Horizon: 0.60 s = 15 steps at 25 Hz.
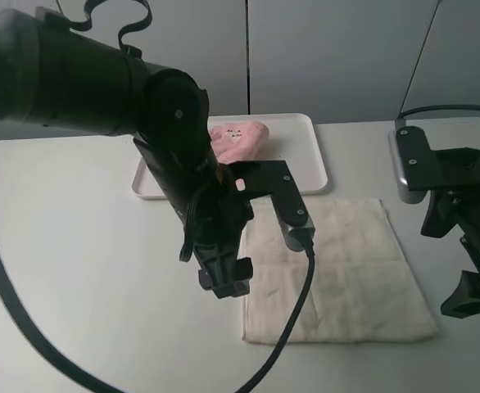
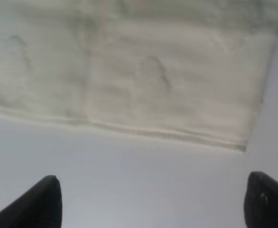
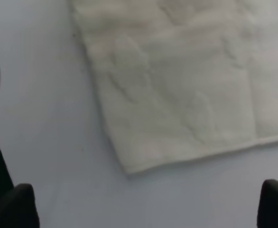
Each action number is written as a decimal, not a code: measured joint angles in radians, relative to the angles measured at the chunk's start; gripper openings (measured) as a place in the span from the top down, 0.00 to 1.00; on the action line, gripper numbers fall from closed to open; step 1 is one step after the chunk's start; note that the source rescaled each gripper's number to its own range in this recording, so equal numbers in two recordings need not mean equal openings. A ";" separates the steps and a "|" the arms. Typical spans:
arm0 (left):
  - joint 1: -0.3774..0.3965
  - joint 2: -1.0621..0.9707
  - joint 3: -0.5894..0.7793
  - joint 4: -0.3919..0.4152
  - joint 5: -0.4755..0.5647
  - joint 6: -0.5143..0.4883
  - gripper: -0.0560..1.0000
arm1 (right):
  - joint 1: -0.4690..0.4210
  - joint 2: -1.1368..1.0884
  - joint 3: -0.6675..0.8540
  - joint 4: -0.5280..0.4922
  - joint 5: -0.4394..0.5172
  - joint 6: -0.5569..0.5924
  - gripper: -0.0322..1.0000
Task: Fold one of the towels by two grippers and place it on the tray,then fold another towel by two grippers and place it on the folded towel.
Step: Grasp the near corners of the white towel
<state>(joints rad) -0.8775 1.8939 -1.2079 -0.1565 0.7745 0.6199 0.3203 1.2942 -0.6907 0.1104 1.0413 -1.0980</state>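
Observation:
A cream towel (image 1: 338, 274) lies spread flat on the white table; it also shows in the left wrist view (image 2: 139, 71) and the right wrist view (image 3: 186, 85). A folded pink towel (image 1: 240, 139) lies on the white tray (image 1: 314, 155) at the back. My left gripper (image 1: 224, 282) hovers open and empty over the table beside the cream towel's left edge, its fingertips (image 2: 44, 199) wide apart. My right gripper (image 1: 473, 299) is open and empty, just right of the towel's near right corner, its fingertips (image 3: 274, 199) spread.
The left arm's black body (image 1: 166, 123) reaches across in front of the tray and hides its left part. A cable (image 1: 293, 327) hangs from it over the towel. The right arm's wrist shows at the right edge.

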 joint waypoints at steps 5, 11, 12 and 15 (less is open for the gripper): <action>-0.054 0.080 0.000 0.007 0.011 0.004 0.01 | 0.000 0.000 0.097 0.004 -0.032 -0.106 0.00; -0.072 0.131 0.002 0.009 0.001 0.006 0.01 | 0.000 0.000 0.162 -0.034 -0.145 -0.125 0.00; -0.072 0.132 0.009 0.011 -0.005 0.006 0.01 | 0.000 0.000 0.166 -0.037 -0.160 -0.128 0.00; -0.073 0.132 0.020 0.011 -0.012 0.006 0.01 | 0.000 0.000 0.168 -0.039 -0.194 -0.138 0.00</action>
<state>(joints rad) -0.9504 2.0262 -1.1875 -0.1457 0.7628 0.6260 0.3203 1.2943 -0.5223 0.0716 0.8476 -1.2365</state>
